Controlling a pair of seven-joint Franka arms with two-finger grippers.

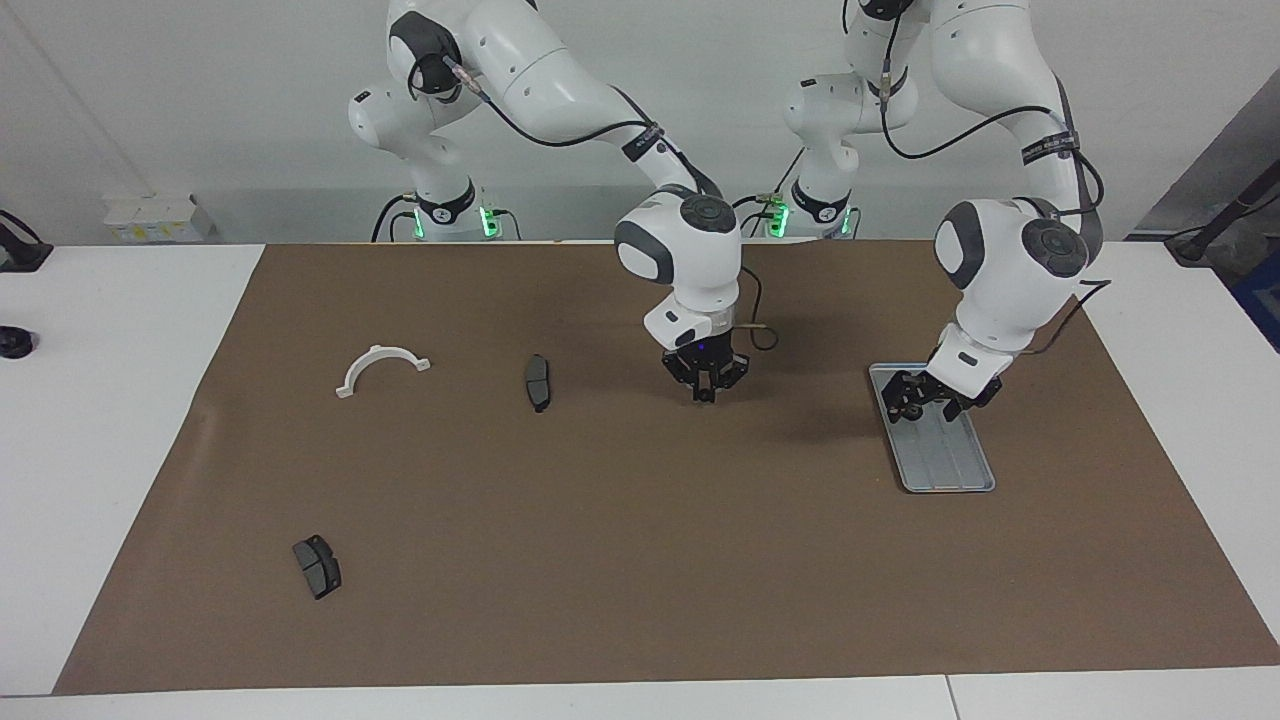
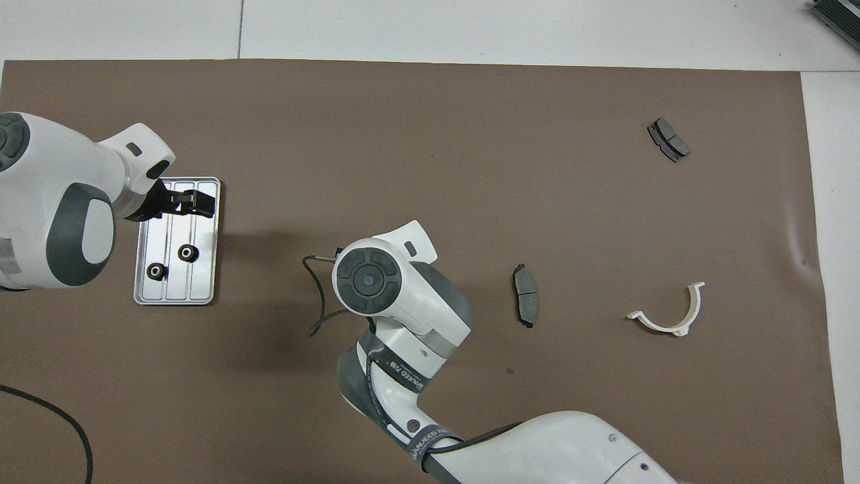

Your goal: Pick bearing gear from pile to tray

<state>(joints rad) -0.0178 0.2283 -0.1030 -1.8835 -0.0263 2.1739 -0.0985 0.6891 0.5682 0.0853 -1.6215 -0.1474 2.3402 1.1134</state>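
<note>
**Facing view.** The left gripper (image 1: 925,397) hangs low over the tray (image 1: 950,460) with its fingers spread and nothing between them. The step in hand appears to be filling the tray. Lift straight up before you swing away, so that the fingers do not drag across the rim. The right gripper (image 1: 705,392) hangs over bare mat, between the tray and a brake pad (image 1: 537,381). You cannot tell its state, open or closed, but there is nothing to be seen between its fingers. Keep the two arms well apart.

**Overhead view.** Two bearing gears (image 2: 187,253) lie in the tray, just beside the left gripper and apart from each other. Each is small, black and round, with a toothed edge and a pale centre bore. They would probably roll if nudged. The right gripper is hidden under its own wrist.
</note>
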